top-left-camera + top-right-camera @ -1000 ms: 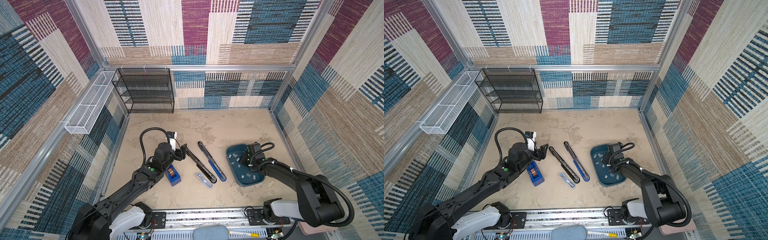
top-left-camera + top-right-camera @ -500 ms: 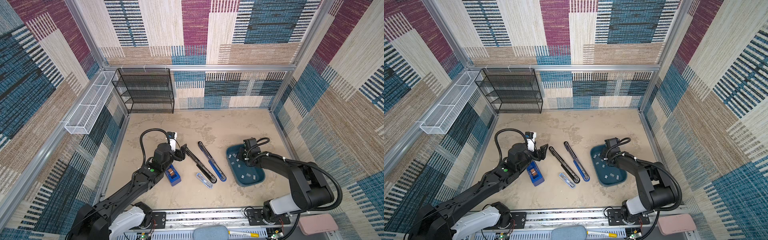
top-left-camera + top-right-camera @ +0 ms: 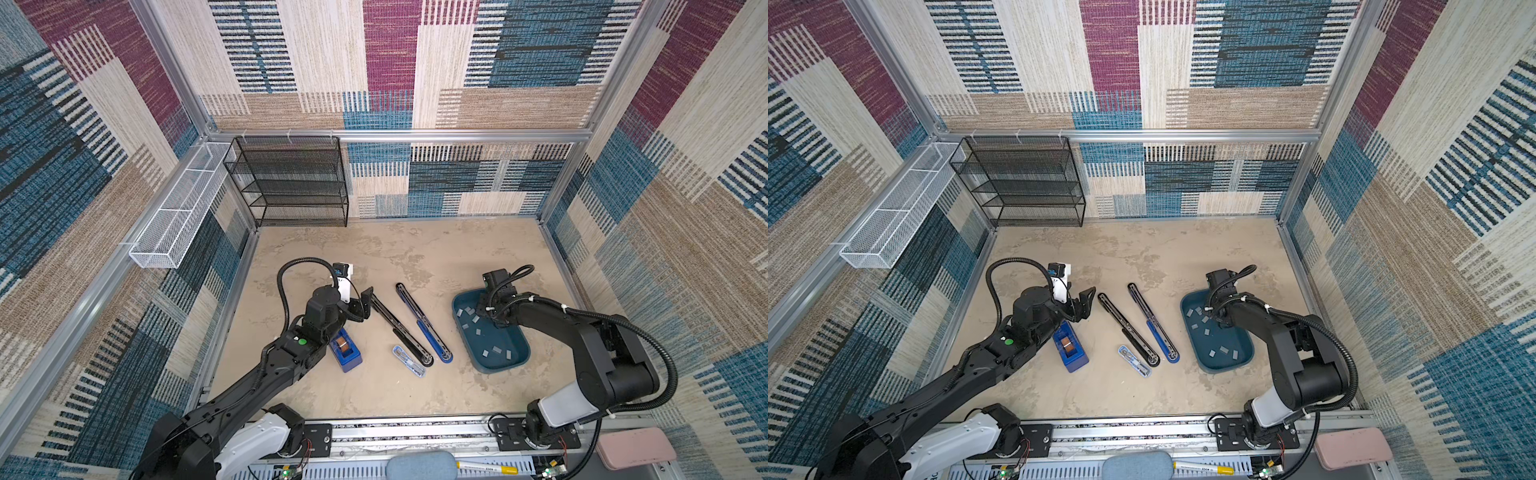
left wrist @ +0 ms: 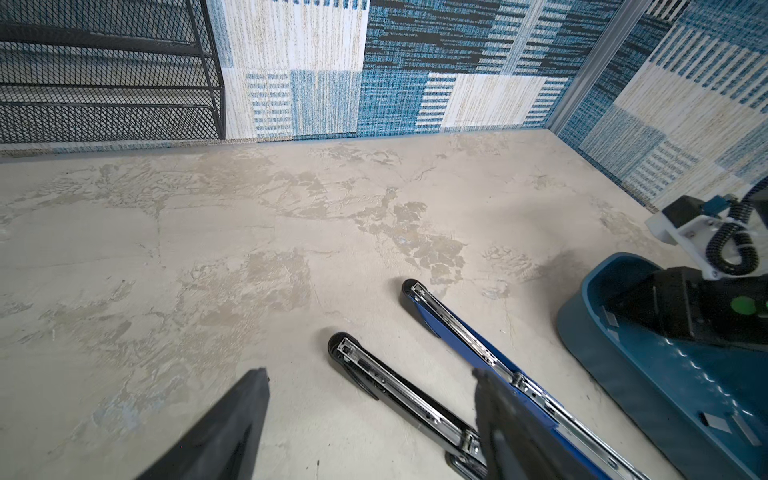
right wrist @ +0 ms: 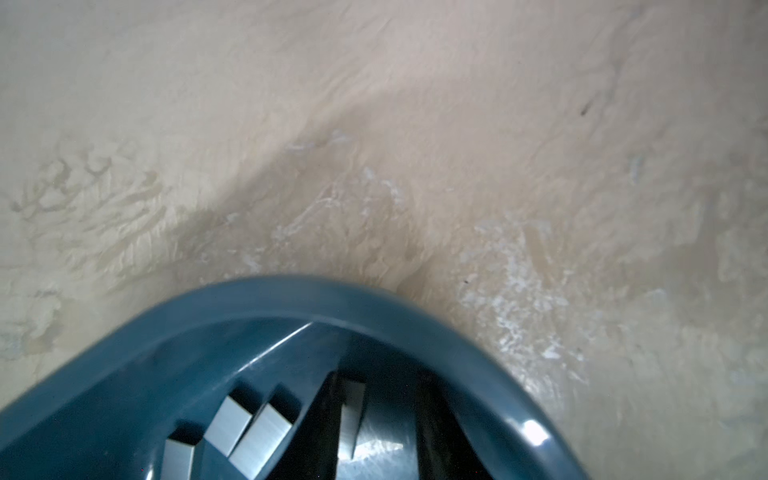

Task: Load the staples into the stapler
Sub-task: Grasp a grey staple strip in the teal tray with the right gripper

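the left gripper (image 4: 369, 376) is hovering open at lower centre beside the black stapler (image 3: 399, 330). the right gripper (image 5: 378, 401) is sitting in the blue tray (image 3: 498, 368) at right among the staples (image 3: 496, 350); i cannot tell whether it is gripping one.

We see a smooth, glossy teal plastic tray (image 5: 291, 299) with a bright highlight on its rim. Inside the tray, the staples (image 5: 266, 436) look like brushed grey metal. Beside the tray, the black stapler (image 4: 399, 395) and the blue stapler (image 4: 453, 328) show shiny metal rails in plastic shells. Under the tray, the tabletop (image 4: 208, 232) looks matt, mottled and stone-like. Behind the tray, the walls (image 3: 390, 62) look like coarse woven cloth.
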Available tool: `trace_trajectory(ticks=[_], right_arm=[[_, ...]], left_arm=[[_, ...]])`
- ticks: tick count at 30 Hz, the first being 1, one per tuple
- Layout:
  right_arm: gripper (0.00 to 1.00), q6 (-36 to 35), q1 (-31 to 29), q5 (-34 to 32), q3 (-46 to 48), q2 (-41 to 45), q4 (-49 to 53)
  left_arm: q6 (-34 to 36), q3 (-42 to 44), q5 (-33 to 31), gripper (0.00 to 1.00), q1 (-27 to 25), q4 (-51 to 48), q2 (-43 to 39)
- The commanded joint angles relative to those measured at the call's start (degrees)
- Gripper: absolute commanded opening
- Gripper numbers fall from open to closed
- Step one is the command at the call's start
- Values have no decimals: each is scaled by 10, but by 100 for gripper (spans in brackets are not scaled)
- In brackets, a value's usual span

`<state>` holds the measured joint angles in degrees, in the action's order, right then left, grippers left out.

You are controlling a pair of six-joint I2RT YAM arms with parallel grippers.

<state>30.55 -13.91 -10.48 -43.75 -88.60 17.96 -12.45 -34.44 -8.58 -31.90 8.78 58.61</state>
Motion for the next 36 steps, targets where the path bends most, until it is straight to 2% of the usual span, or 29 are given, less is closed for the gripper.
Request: trace_trajectory(ticks=[1,12,22,29,31,36], right_arm=[[35,-8,-4,6,-1,1,6],[39,3,-22,-8,-7,9,5],[32,13,-36,-48,-12,-19,18],[23,13,-44,-62,-15,-32,21],[23,13,-44,-63,-16,-37,20],[31,7,-45,-60,-18,-48,16]], left_arm=[[1,2,3,82,0,16,-4],[1,0,5,82,0,15,-2],[1,0,5,82,0,15,-2],[2,0,5,82,0,15,-3],[1,0,5,82,0,15,-3],[1,0,6,82,0,16,-2]])
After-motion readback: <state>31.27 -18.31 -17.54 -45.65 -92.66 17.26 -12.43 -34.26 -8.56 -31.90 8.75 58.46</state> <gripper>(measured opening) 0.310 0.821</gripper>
